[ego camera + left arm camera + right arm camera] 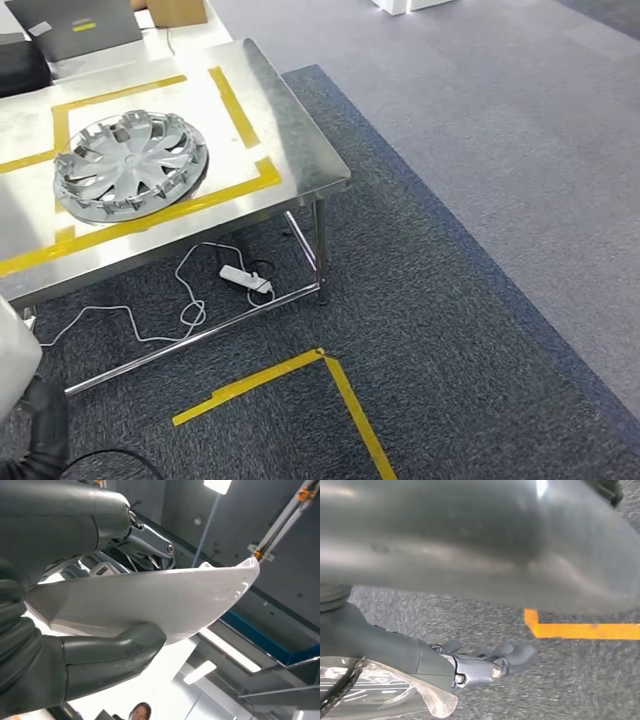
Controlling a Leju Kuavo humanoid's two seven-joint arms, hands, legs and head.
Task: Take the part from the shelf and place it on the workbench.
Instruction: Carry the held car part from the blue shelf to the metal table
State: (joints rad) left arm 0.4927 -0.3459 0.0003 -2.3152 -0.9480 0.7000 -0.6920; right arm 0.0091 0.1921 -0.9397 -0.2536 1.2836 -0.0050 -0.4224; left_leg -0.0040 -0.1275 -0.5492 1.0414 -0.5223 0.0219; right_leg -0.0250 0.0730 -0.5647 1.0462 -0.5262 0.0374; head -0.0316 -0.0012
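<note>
Head view: silver hubcap (pixel 130 165) lies flat inside yellow tape square (pixel 245 180) on steel bench (pixel 309 160), at 10 o'clock from camera. Left wrist view: left robot hand (pixel 75 625) clamped on white curved part (pixel 166 600), thumb under, fingers (pixel 147 540) over, likely carry grip en route to bench. Right robot hand (pixel 486 662) hangs over carpet, touches clear wrap (pixel 388 695); grip state cannot tell. Power strip (pixel 243 278) under bench.
</note>
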